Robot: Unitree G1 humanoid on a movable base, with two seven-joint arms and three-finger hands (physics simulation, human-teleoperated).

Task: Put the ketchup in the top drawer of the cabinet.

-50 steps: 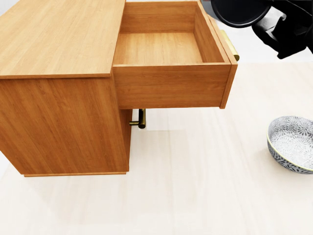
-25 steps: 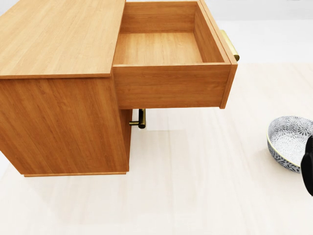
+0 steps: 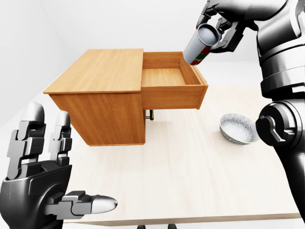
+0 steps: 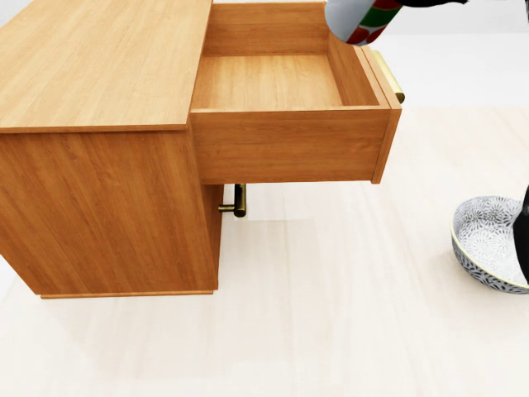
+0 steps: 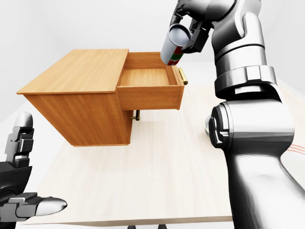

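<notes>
Right hand (image 3: 220, 29) gripped the ketchup (image 3: 199, 45), fingers closed round its upper end, bottle tilted and held in the air over the right end of the top drawer (image 3: 167, 77), not touching it. Head view cut off all but the bottle's lower end at its top edge. Drawer stood pulled out of the cabinet (image 3: 102, 98), nothing seen inside. Left hand (image 3: 40, 183) was open, low at left, holding nothing. Patterned bowl (image 3: 238, 129) sat on the surface (image 3: 190, 176), looked empty.
</notes>
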